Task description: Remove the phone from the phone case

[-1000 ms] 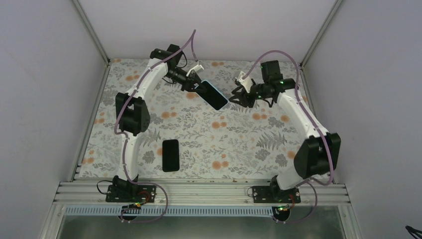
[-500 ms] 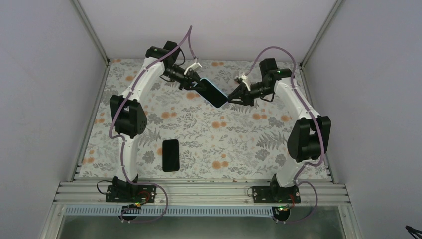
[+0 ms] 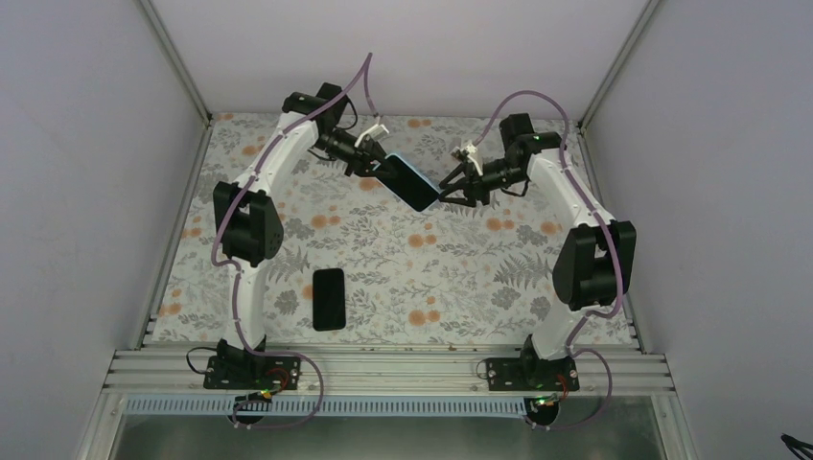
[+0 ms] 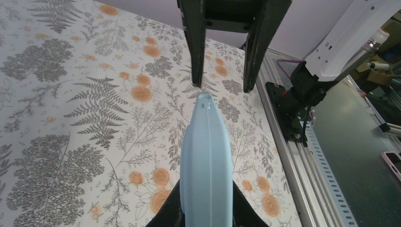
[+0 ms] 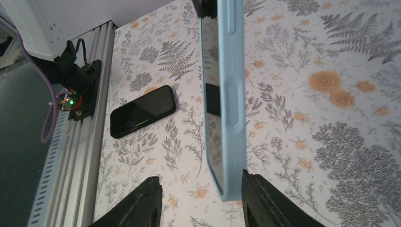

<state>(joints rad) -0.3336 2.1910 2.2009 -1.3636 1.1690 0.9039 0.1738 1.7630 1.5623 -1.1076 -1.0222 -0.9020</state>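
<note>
Light blue, slightly see-through, on the phone case (image 5: 232,94). Glossy black on the screen of the phone (image 5: 210,61) inside it. All black on the second phone (image 3: 328,298) toward the near edge of the bench. Off-white cloth (image 3: 431,259) printed with grey ferns and orange flowers across the whole bench. White arm links (image 3: 278,153), black joints (image 3: 244,225), mauve cables (image 3: 522,94). Silver rail (image 3: 383,369) along the near edge. Pale lilac-grey walls (image 3: 86,192).
</note>
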